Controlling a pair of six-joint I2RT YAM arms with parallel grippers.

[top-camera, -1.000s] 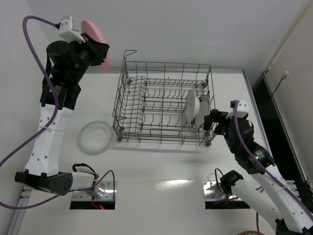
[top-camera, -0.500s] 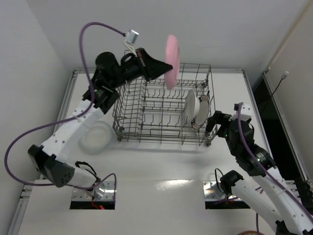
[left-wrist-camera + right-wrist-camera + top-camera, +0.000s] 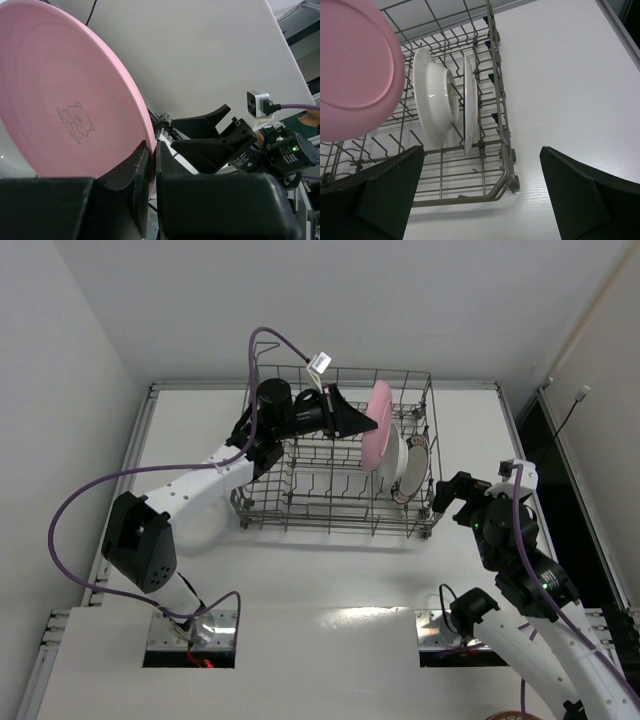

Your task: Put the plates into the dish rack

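My left gripper (image 3: pixel 362 423) is shut on the rim of the pink plate (image 3: pixel 379 426), held on edge over the right part of the dish rack (image 3: pixel 250 445). In the left wrist view the black fingers (image 3: pixel 131 167) pinch the pink plate (image 3: pixel 60 95). A plain white plate (image 3: pixel 393 458) and a plate with a patterned rim (image 3: pixel 415 462) stand upright in the rack just right of it. My right gripper (image 3: pixel 447 492) hangs open outside the rack's near right corner. The right wrist view shows the pink plate (image 3: pixel 355 65), the white plate (image 3: pixel 432 95) and the second plate (image 3: pixel 469 100) between the tines.
Another pale plate (image 3: pixel 205 532) lies flat on the table left of the rack, partly under my left arm. The right arm's fingers (image 3: pixel 215 142) show in the left wrist view. A dark gap (image 3: pixel 560 450) runs past the table's right edge.
The left arm has swung the pink plate from the far left corner rightward and down over the rack, beside the white plate. The right gripper has drawn back a little from the rack.
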